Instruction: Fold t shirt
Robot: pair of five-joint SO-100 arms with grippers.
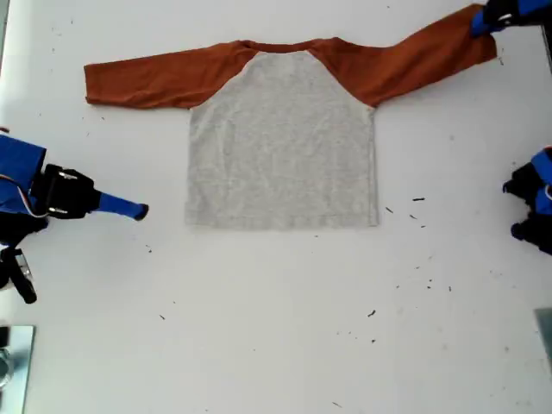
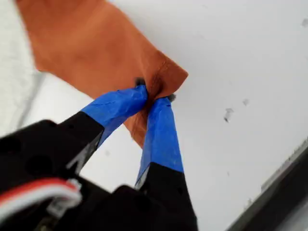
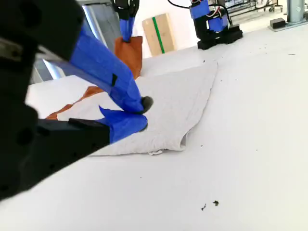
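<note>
The t shirt (image 1: 285,147) lies flat on the white table, grey body down the middle, rust-orange sleeves spread to both sides. My first gripper (image 1: 483,21) is shut on the cuff of the sleeve (image 2: 159,82) at the exterior view's top right, and that sleeve end is lifted a little. My second gripper (image 1: 142,210) hovers low over bare table at the exterior view's left, short of the grey hem (image 3: 168,139), blue fingertips (image 3: 139,103) together with nothing between them. No printed logo shows on the upward face.
The first arm's base (image 1: 535,203) stands at the exterior view's right edge. A metal bracket (image 1: 13,362) sits at the exterior view's lower left. Small dark specks (image 1: 418,200) dot the table. A cardboard box (image 3: 161,33) stands beyond the table.
</note>
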